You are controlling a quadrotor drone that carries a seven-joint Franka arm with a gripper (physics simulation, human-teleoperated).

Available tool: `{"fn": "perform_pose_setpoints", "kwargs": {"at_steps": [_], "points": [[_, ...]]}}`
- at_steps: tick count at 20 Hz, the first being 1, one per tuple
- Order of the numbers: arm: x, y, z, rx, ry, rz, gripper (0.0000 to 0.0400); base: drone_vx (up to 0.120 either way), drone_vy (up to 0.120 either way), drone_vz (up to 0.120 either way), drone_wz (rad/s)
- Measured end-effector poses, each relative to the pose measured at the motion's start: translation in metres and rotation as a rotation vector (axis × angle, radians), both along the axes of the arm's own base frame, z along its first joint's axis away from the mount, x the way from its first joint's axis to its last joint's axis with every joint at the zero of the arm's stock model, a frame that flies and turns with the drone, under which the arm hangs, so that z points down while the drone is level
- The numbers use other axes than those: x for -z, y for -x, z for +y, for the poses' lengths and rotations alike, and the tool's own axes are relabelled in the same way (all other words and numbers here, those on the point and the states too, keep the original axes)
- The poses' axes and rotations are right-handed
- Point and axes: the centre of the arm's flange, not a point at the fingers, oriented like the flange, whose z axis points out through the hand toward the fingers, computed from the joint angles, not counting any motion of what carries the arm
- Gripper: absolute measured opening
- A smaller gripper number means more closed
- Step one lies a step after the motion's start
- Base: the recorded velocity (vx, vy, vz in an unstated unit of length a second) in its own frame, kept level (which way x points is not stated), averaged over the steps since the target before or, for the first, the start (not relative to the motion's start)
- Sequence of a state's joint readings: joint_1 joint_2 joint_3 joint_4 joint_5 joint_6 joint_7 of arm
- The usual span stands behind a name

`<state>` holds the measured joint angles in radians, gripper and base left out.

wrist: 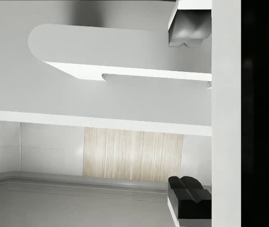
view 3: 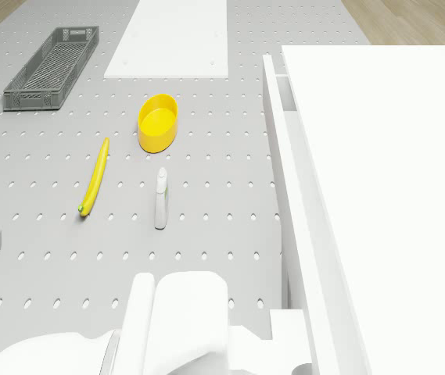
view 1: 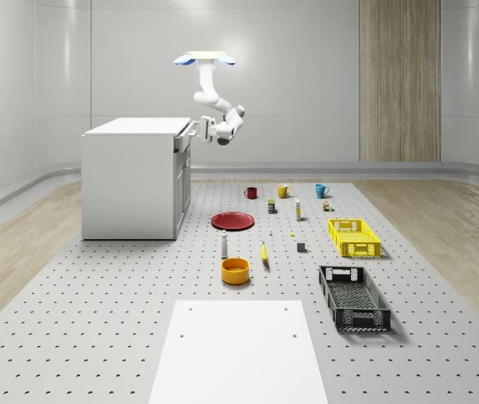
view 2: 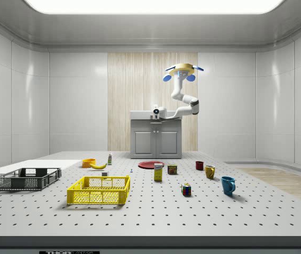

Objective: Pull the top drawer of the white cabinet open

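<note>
Leftmost in the whole-scene view stands the white cabinet (view 1: 131, 178), its top drawer (view 1: 183, 135) slightly out, with the gripper (view 1: 197, 130) at the drawer front and the drone (view 1: 204, 59) hovering beside the cabinet, above the mat. Whether the pincer grips the handle I cannot tell. If the drone drifts sideways, the fingers could slip off or the drawer jam.

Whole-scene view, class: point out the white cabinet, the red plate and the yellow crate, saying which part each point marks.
white cabinet (view 1: 130, 189), whole-scene view, on its bare side wall.
red plate (view 1: 233, 220), whole-scene view, on its middle.
yellow crate (view 1: 354, 237), whole-scene view, on its slatted floor.
</note>
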<state>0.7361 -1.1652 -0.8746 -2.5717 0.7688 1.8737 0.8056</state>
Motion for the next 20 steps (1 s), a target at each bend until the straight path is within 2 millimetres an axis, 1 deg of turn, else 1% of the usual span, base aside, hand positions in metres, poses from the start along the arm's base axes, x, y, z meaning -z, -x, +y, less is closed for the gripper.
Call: {"fn": "perform_pose_setpoints", "kwargs": {"at_steps": [1,3,4,6,8,11,16,20], "points": [[-0.009,0.003,-0.001,0.004,-0.001,0.031,0.0272,0.0,0.0,0.0,0.0],[-0.014,0.005,-0.004,0.005,-0.007,0.018,0.0209,0.0,0.0,0.0,0.0],[-0.015,0.006,-0.006,0.005,-0.009,0.01,0.0187,0.0,0.0,0.0,0.0],[-0.016,0.006,-0.008,0.005,-0.013,-0.002,0.0157,0.0,0.0,0.0,0.0],[-0.017,0.007,-0.009,0.006,-0.016,-0.011,0.0139,0.0,0.0,0.0,0.0],[-0.018,0.007,-0.015,0.006,-0.018,-0.019,0.0125,0.0,0.0,0.0,0.0],[-0.019,0.008,-0.032,0.006,-0.021,-0.025,0.0115,0.0,0.0,0.0,0.0],[-0.019,0.008,-0.039,0.006,-0.021,-0.027,0.0113,0.0,0.0,0.0,0.0]]}}
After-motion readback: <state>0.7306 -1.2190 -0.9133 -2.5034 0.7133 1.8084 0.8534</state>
